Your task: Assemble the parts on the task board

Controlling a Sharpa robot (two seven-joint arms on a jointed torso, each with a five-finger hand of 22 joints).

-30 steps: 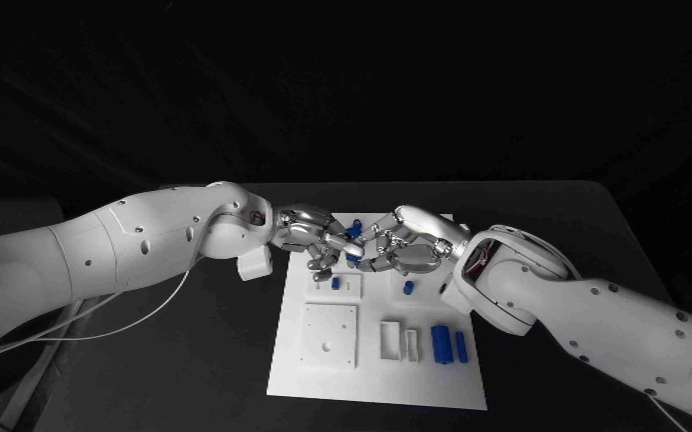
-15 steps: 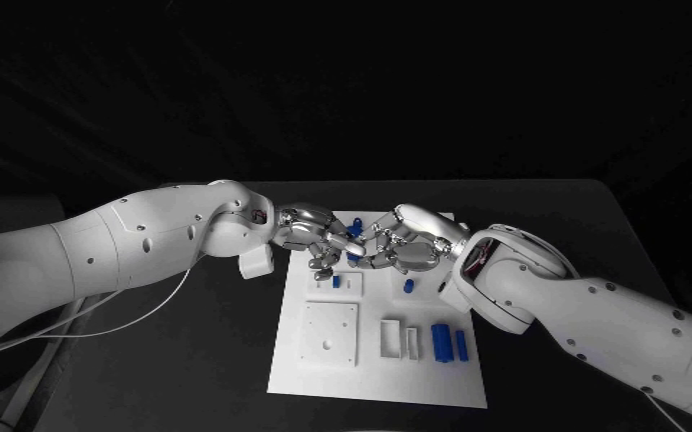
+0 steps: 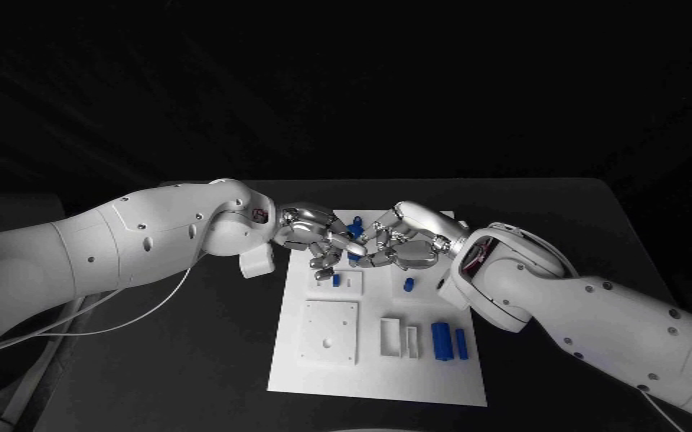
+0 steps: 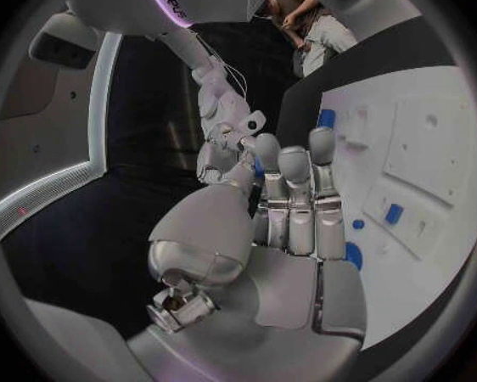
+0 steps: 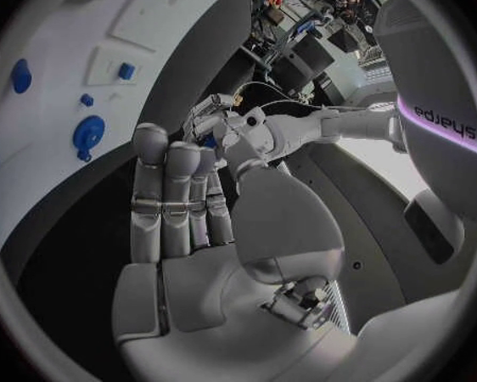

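Meeting fingertip-to-fingertip: left robot hand (image 3: pixel 309 231), right robot hand (image 3: pixel 404 239)

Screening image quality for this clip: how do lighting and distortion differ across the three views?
Head view: dark surroundings, only the white task board and both arms lit; left hand and right hand glint. Left wrist view: fisheye curves the board's edges; a bright strip glares. Right wrist view: same bending, with an overexposed patch.

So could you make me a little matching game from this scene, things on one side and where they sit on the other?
Things:
1. left silver hand
2. right silver hand
3. two upright blue parts
4. white square block

Places:
A. board's near left area
B. over the board's far end, from the picture's left
C. board's near right area
D. over the board's far end, from the picture's right

Pairs: 1-B, 2-D, 3-C, 4-A
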